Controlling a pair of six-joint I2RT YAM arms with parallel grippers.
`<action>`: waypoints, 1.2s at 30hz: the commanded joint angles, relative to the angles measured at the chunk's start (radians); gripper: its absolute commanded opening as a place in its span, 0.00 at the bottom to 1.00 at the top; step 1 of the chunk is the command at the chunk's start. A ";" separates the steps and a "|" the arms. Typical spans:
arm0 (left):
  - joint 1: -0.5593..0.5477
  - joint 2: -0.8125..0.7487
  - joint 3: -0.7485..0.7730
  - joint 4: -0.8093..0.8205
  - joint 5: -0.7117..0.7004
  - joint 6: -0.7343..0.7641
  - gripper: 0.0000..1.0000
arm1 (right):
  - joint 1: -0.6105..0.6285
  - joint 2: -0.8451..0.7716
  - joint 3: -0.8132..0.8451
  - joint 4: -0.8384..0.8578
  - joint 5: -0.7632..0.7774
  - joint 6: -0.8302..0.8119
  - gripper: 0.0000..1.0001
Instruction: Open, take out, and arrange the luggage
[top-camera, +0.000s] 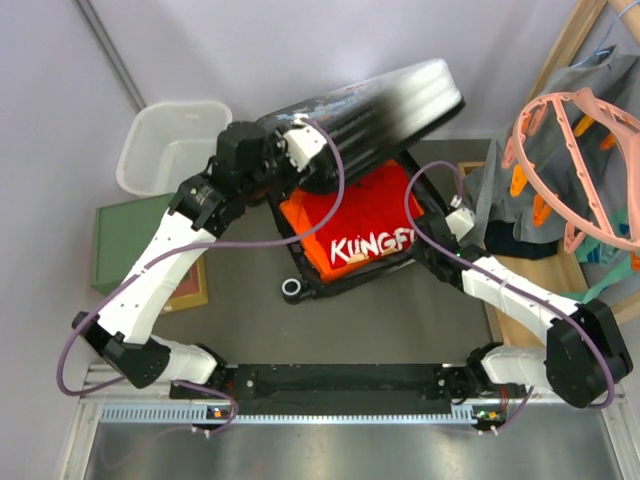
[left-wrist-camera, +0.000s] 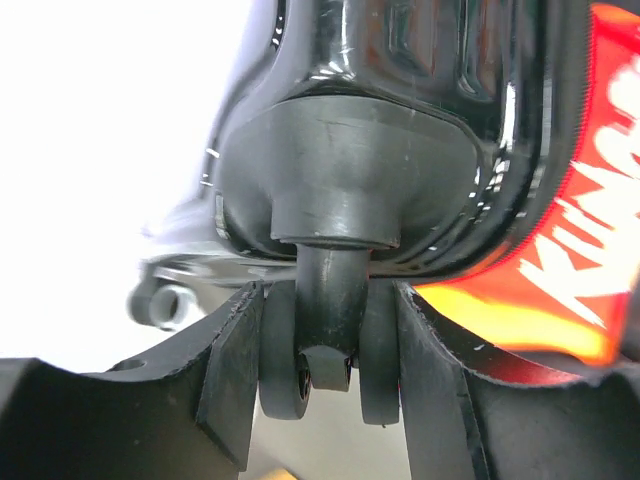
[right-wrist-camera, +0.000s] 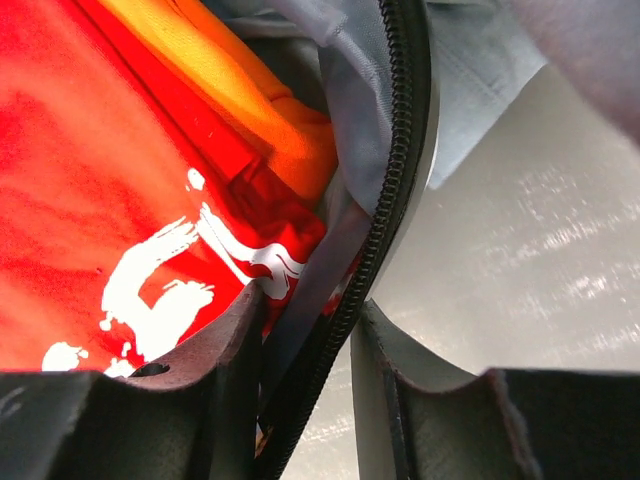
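Pinching with the right gripper on the zipper rim of the luggage, at the right side of its lower half, with both fingers pressed against that rim. Lying open at mid-table, packed with a red garment bearing white lettering. Clamping with the left gripper on a black wheel at the lid's left end, with fingers tight on either side. Holding the lid tilted up over the far half. Farther left, flanked by a white basket and green-topped boxes.
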 joint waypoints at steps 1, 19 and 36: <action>0.088 0.132 0.040 0.386 -0.156 0.082 0.00 | 0.093 -0.082 -0.013 -0.043 -0.003 -0.110 0.00; 0.253 0.659 0.474 0.688 -0.088 0.226 0.00 | 0.254 0.132 -0.030 0.075 0.028 0.111 0.00; 0.336 0.870 0.539 1.038 -0.246 0.178 0.49 | 0.335 0.257 0.121 0.100 0.034 -0.014 0.19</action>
